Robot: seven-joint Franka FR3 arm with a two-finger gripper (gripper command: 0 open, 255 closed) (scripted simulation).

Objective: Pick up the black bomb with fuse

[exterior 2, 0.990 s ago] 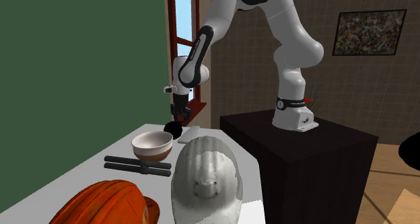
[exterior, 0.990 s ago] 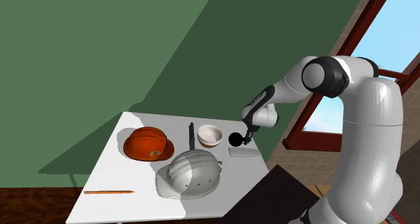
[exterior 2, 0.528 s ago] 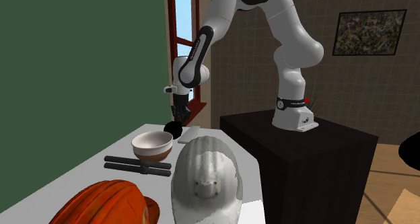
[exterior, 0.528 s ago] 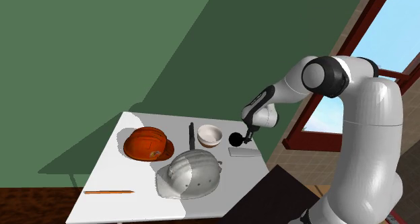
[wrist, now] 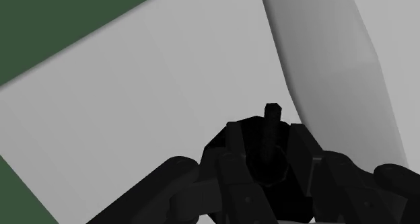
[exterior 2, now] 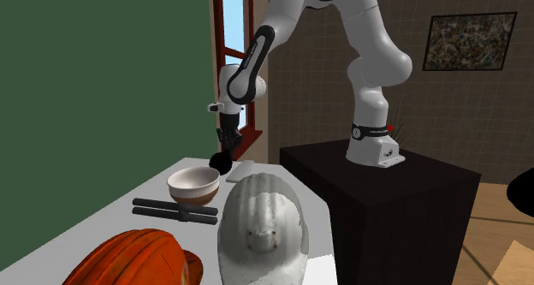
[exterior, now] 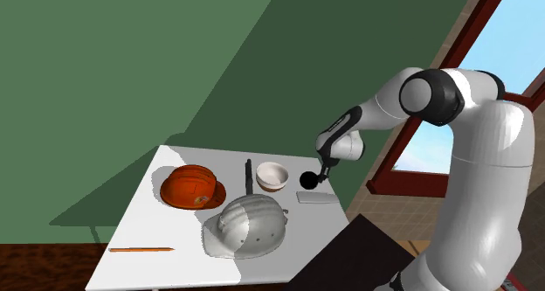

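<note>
The black round bomb (exterior: 306, 182) with a short fuse rests on the white table (exterior: 166, 224), near its far corner on the shoulder view's right. My black gripper (exterior: 315, 176) comes down on it from above but is not holding it. In the second exterior view the bomb (exterior 2: 221, 163) sits on the table under the gripper (exterior 2: 226, 154), behind the bowl. In the wrist view the two fingers are over the top of the bomb (wrist: 266, 159), on both sides of its fuse, and its fuse stub (wrist: 272, 113) points away from the hand.
A white bowl (exterior: 272, 176) stands right beside the bomb. A thin grey slab (exterior: 313, 197) lies under the gripper. A black rod (exterior: 248, 177), an orange hard hat (exterior: 191, 186), a white hard hat (exterior: 250, 224) and a pencil (exterior: 141, 248) fill the rest of the table. The dark stand (exterior 2: 385, 198) is close by.
The arm has risen a little and its elbow has shifted; the gripper has risen too, while the bomb stays on the table.
</note>
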